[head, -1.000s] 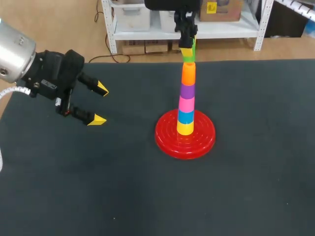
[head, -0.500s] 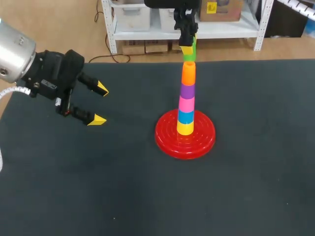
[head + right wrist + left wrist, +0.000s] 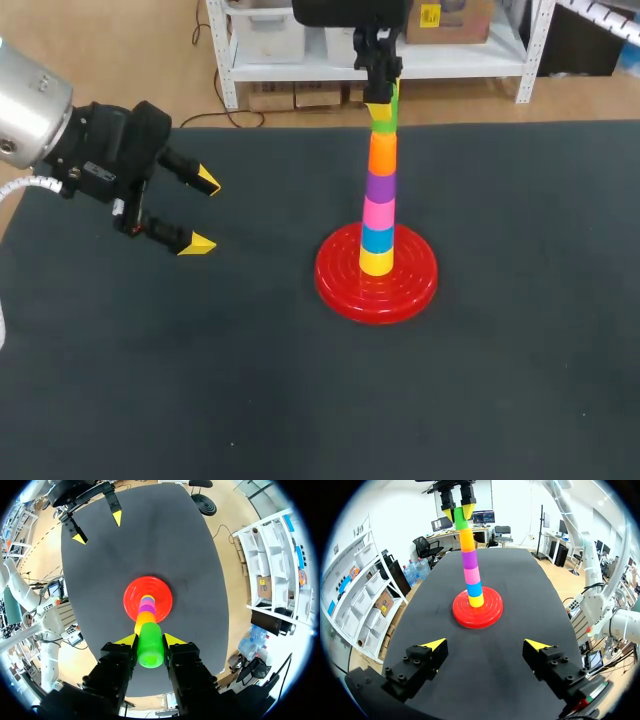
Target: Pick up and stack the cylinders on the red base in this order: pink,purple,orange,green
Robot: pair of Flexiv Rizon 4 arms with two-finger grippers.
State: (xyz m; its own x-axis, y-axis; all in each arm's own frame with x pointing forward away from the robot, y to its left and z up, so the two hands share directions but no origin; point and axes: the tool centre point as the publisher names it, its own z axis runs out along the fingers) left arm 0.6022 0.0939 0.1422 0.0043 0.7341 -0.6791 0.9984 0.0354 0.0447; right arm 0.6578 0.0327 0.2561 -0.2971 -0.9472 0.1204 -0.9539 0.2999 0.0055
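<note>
The right gripper (image 3: 150,641) is clamped on the green cylinder (image 3: 150,655), held at the top of the stack, just above the orange cylinder (image 3: 383,152), over the red base (image 3: 340,277) mid-table. The left gripper (image 3: 201,211) hangs well to the left, fingers apart.

1. In the head view, the right tool (image 3: 381,98) covers most of the green cylinder (image 3: 384,120), and the top edge cuts off the arm above it.
2. The left arm (image 3: 30,110) runs off that view's left edge.
3. From the right wrist, the green cylinder leaves most of the stack (image 3: 146,609) visible beneath it.
</note>
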